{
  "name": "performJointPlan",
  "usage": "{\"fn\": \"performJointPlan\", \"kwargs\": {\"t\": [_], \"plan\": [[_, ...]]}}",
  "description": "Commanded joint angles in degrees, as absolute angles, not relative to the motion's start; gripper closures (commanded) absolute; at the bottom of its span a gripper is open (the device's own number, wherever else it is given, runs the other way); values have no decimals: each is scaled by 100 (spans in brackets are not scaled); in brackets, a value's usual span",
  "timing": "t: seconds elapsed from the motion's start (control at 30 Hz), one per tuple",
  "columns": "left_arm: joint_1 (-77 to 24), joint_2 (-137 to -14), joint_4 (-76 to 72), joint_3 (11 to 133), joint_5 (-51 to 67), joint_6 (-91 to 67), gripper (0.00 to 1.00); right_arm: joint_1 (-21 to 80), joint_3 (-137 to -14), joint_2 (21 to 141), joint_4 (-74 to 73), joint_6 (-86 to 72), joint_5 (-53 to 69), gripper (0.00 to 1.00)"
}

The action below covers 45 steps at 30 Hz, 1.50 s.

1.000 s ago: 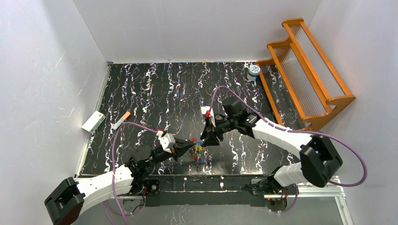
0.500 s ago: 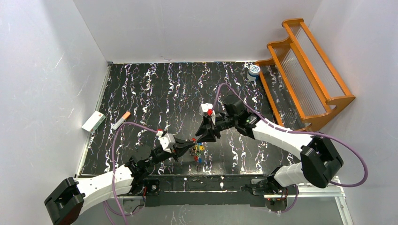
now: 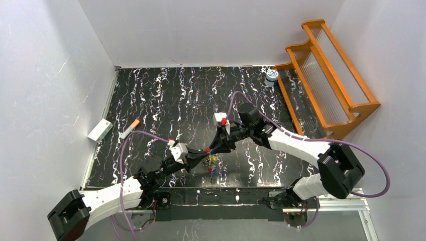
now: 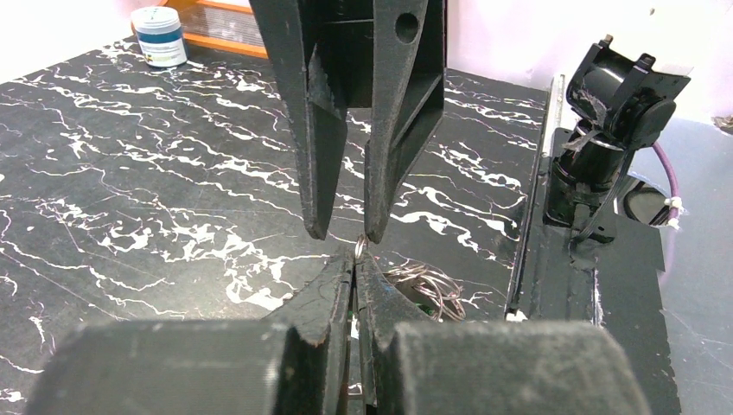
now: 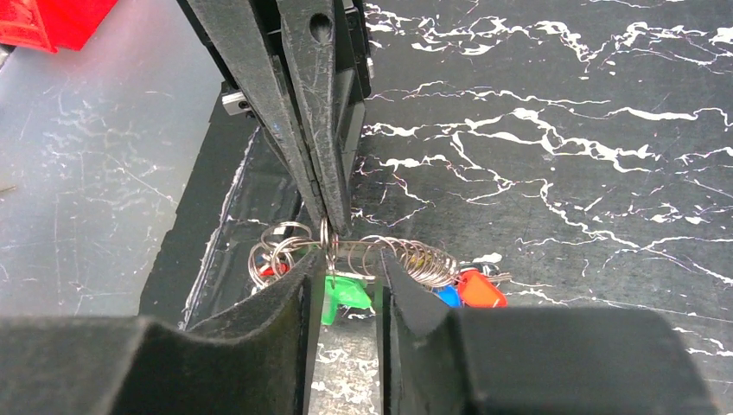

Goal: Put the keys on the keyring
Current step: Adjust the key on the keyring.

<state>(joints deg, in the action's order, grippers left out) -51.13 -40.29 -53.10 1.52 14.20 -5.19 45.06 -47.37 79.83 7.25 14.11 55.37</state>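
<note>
The keyring [image 5: 406, 258] is clamped in the closed left pincer [image 4: 354, 275] by the near edge of the table [image 3: 150, 90], so it is steadied. The green key [image 5: 344, 296] is straddled by the right pincer [image 5: 346, 268], jaws apart.

Table [image 3: 166, 100]: fills the middle of the overhead view, with both arm bases at its near edge.
Keyring [image 5: 415, 258]: held above the table close to the near edge, about mid-width, where the two arms meet.
Keys [image 5: 471, 290]: strung on the keyring, hanging just below the meeting tips.
Left gripper [image 4: 355, 264]: reaches in from the near left, its tips at the keyring.
Right gripper [image 4: 346, 235]: reaches in from the right, its tips just behind the left gripper's.
Jar [image 3: 272, 76]: in the far right corner of the table, just beside the rack.
Rack [image 3: 326, 75]: along the table's right edge.
Box [image 3: 100, 130]: at the table's left edge.
Pen [image 3: 130, 129]: on the table, just right of the box.
</note>
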Motion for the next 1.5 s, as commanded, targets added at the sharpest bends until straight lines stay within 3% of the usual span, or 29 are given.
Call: {"fn": "performJointPlan", "kwargs": {"t": [0.0,0.43,0.5,0.83,1.0,1.2,1.3,1.47], "plan": [[-5129,-3964,-5652,235,1383,-536,100,4528,-4678,8024,989,1453,5742,60],[-5123,-3973,-5658,237,1383,-536,100,4544,-4628,8092,1110,1420,5832,60],[-5125,-3977,-5658,237,1394,-536,100,4549,-4623,8115,1152,1394,5840,63],[-5124,-4001,-5651,229,1422,-530,100,4553,-4763,8199,1064,1397,5849,99],[-5125,-4039,-5647,237,1334,-459,100,4549,-4830,8085,780,1588,5702,99],[-5120,-4054,-5347,371,1254,-142,67,4553,-5164,8066,-436,2174,5347,99],[-5126,-4052,-4781,594,1230,153,60,4569,-5408,8105,-1127,2520,5072,99],[-5128,-4147,-3434,1163,1306,835,58,4654,-5897,8302,-2273,3027,4449,99]]}}
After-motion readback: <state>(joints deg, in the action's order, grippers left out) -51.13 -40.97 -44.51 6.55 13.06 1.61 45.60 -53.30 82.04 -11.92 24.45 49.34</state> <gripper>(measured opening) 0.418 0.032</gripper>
